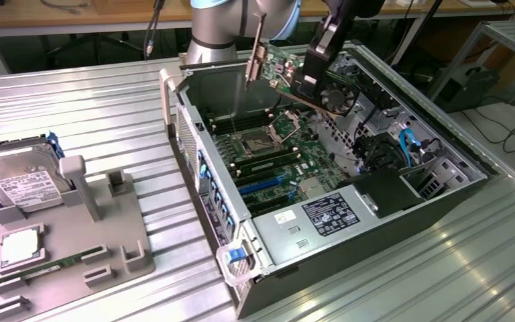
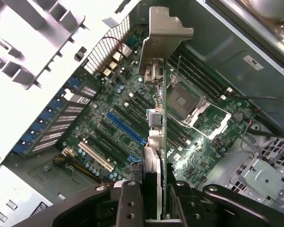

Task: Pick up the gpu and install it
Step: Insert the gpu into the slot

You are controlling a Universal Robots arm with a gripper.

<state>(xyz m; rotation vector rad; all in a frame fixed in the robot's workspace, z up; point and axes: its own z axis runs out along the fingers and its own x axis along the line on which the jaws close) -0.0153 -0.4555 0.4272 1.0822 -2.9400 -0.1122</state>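
Observation:
The gpu (image 1: 280,70) hangs tilted in the air over the open computer case (image 1: 436,194), its black fan (image 1: 338,97) facing the exterior view's right and its silver end bracket (image 1: 255,47) towards the case's rear wall. My gripper (image 1: 310,82) is shut on the card's upper edge. In the wrist view the gpu (image 2: 157,137) is seen edge-on between my two black fingers (image 2: 128,201), with its bracket (image 2: 163,38) at the far end. Beneath it lies the motherboard (image 2: 203,156), and the long blue slot (image 2: 125,127) sits a little to one side of the card's edge.
A grey fixture tray (image 1: 105,228) stands at the exterior view's left with a silver hard drive (image 1: 16,178), a processor (image 1: 21,245) and a green memory stick (image 1: 51,268). The case's walls, drive cage (image 1: 436,178) and blue cables (image 1: 408,144) surround the motherboard (image 1: 275,154).

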